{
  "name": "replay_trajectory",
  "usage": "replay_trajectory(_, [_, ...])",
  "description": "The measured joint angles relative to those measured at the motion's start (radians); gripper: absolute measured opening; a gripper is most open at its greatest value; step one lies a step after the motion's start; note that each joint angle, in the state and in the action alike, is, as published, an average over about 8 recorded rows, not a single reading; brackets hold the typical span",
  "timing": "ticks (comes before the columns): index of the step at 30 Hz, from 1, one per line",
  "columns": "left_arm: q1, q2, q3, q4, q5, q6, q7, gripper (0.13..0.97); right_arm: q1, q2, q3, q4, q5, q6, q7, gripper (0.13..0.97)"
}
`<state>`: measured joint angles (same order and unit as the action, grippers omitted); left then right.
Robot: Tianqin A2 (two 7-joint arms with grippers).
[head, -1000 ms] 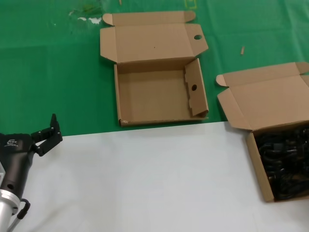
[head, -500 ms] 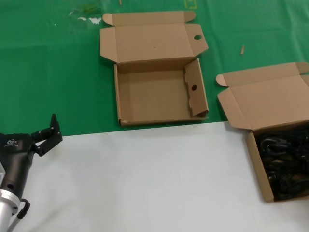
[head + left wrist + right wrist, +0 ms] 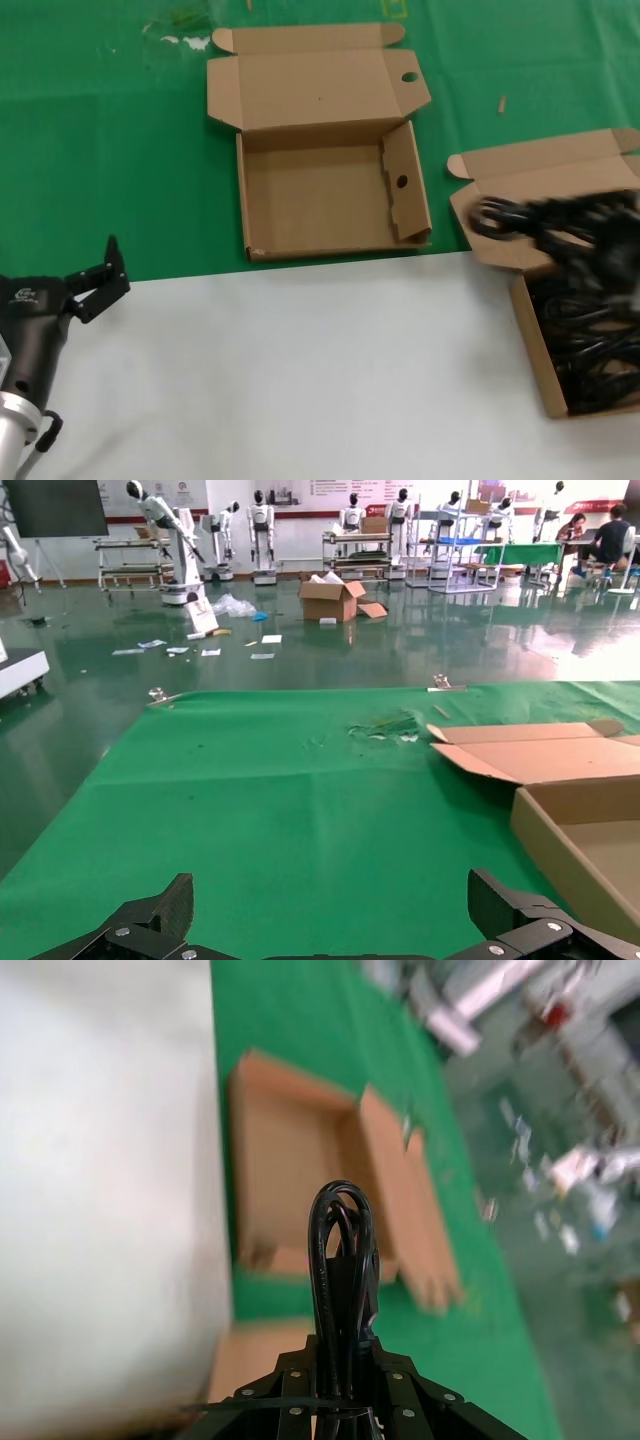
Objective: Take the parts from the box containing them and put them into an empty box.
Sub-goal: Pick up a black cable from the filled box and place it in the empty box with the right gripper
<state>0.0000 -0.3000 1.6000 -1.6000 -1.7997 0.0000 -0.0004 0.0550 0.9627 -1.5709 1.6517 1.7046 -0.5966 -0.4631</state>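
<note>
A black power cord bundle [image 3: 545, 222] hangs above the open lid of the right-hand cardboard box [image 3: 533, 345], which holds more black cords [image 3: 590, 350]. In the right wrist view the right gripper [image 3: 340, 1385] has its fingers clamped on this bundle, its looped end sticking out past them. The empty box [image 3: 330, 195] with the holed flap lies open on the green cloth [image 3: 100, 150], well apart. The left gripper [image 3: 98, 277] rests at the white sheet's [image 3: 280, 370] left edge, fingers spread
</note>
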Motion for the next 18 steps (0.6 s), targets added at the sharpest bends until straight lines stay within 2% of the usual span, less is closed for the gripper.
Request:
replay_trajectory(3, [0.0,0.0,0.0,0.0,0.0,0.0,0.0,0.966,0.089,-0.064,-0.073,0.015,-0.044,-0.001,0.001,0.224])
replay_trajectory(7, [0.0,0.0,0.0,0.0,0.0,0.0,0.0,0.966,0.241,-0.19,-0.196,-0.035,-0.121,-0.007,-0.032,0.224])
replay_trajectory(13, [0.0,0.0,0.0,0.0,0.0,0.0,0.0,0.966,0.446,-0.398,-0.346,-0.228,-0.197,-0.011,-0.15,0.224])
replay_trajectory(18, [0.0,0.0,0.0,0.0,0.0,0.0,0.0,0.966,0.579,-0.54,-0.407,-0.442,-0.204,-0.01,-0.294,0.224])
